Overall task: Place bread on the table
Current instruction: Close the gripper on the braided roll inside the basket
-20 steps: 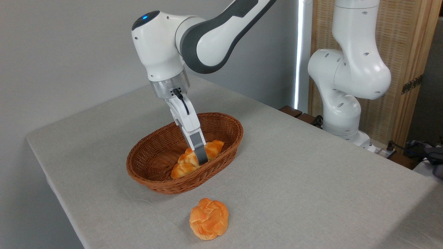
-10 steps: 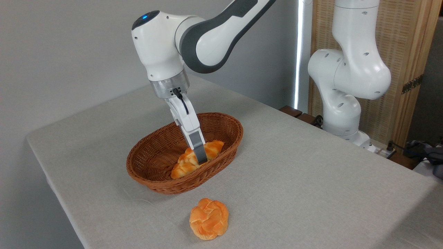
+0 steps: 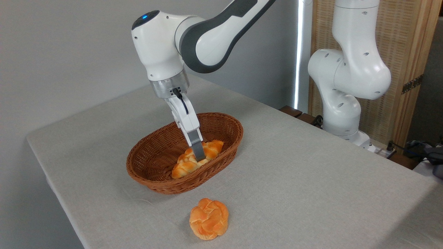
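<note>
The bread (image 3: 186,165), a long braided golden loaf, lies inside the brown wicker basket (image 3: 156,184) on the table (image 3: 311,173). My gripper (image 3: 199,156) reaches down into the basket and its grey fingers (image 3: 197,147) pinch the loaf at its middle. The near finger hides the far one and part of the loaf. The loaf's left end rests low against the basket's front wall, and its right end points toward the back rim.
A small round knotted bun (image 3: 208,218) sits on the cloth in front of the basket. The arm's white base (image 3: 346,86) stands at the table's right back edge, before a wooden screen (image 3: 408,69). The table's left edge and back left corner are close by.
The fingers have drawn together on the loaf and look narrower than before. The fingertips stand as high as before, and the loaf has barely shifted in the basket.
</note>
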Robot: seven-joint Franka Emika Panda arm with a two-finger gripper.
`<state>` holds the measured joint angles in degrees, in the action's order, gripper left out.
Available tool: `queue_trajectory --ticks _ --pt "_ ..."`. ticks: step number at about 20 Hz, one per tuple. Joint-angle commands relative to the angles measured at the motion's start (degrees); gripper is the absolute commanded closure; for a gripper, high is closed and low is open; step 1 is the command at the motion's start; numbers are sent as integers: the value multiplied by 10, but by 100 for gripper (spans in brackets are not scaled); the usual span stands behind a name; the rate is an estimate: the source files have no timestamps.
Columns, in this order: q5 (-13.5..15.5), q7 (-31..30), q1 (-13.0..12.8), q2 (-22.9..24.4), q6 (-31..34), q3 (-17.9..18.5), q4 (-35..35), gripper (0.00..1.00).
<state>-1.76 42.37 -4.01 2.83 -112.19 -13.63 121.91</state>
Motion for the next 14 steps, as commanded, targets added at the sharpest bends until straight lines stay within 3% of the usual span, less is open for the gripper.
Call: queue_trajectory --ticks 1,14 --pt "-5 4 -3 4 -15 3 5 54" --pt "-5 5 -2 10 -9 7 -2 69"
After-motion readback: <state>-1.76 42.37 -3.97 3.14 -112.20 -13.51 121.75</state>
